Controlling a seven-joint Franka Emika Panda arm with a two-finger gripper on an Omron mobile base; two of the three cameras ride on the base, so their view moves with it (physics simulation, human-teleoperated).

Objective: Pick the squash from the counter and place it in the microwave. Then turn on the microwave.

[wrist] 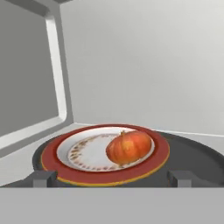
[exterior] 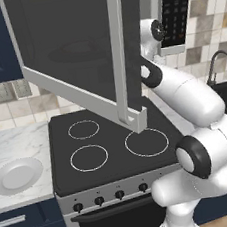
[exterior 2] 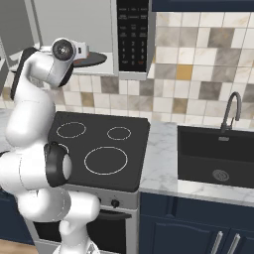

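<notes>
- The jaws point(wrist: 112, 178) stand wide apart and hold nothing; their two dark tips sit low on either side of the red-rimmed plate point(wrist: 50, 158).
- On the far left, a white plate point(exterior: 16, 177) lies on the counter point(exterior: 18, 142), beside the stovetop point(exterior: 109, 146).
- The microwave door point(exterior: 77, 49) hangs open over the stovetop.
- The squash point(wrist: 129, 146) rests on the red-rimmed plate inside the microwave point(exterior 2: 133, 74), towards its right side.
- The keypad point(exterior 2: 133, 37) is at the right.
- Risk, as I judge it: pulling the hand out carelessly could nudge the plate or roll the squash; swinging the arm could knock the open door; the microwave likely cannot be started until that door is closed.
</notes>
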